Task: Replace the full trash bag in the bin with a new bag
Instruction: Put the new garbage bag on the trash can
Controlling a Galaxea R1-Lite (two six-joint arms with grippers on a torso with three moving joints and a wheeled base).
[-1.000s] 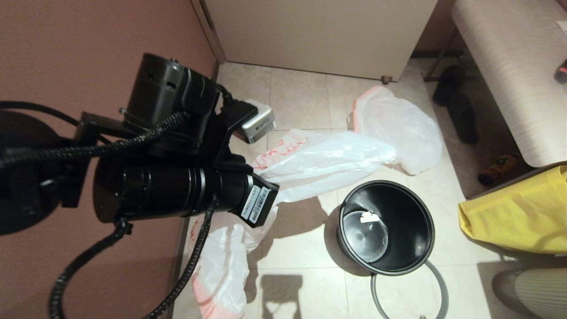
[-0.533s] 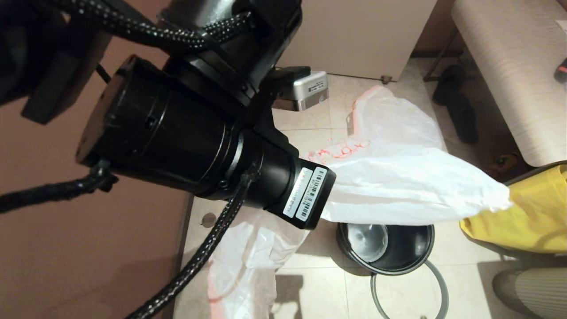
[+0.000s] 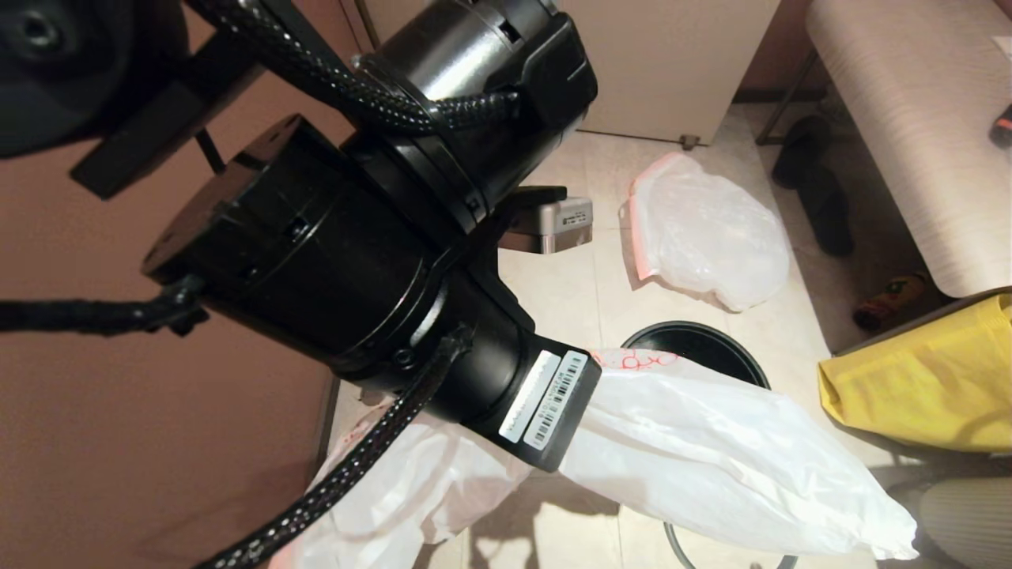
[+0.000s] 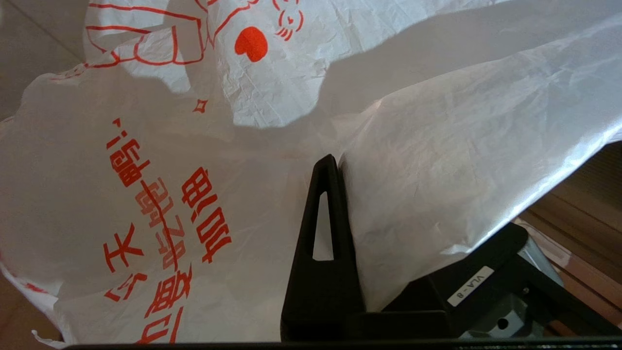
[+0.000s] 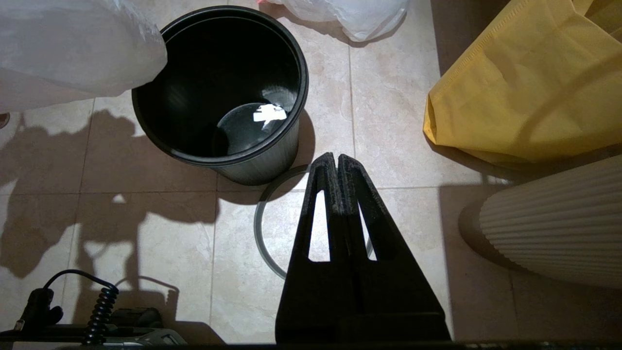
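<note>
Head view is filled at upper left and centre by the left arm (image 3: 332, 261), whose wrist points down toward the lower middle of the frame. From it the new bag (image 3: 711, 458) billows out to the lower right, its red print showing near the wrist, and drapes over most of the bin (image 3: 696, 344), of which only the far rim shows at centre right. In the left wrist view the left gripper (image 4: 335, 184) is clamped on the new bag (image 4: 194, 194): one black finger is visible with film pressed against it, the other hidden under the plastic. The yellow fabric bag (image 3: 925, 379) sits at the right edge. The full trash bag (image 3: 704, 237) lies on the tiled floor at upper right, apart from the bin. In the right wrist view the right gripper (image 5: 337, 167) hangs closed and empty, fingertips pressed together, above the grey hoop (image 5: 262, 228) lying beside the bin (image 5: 218, 82).
</note>
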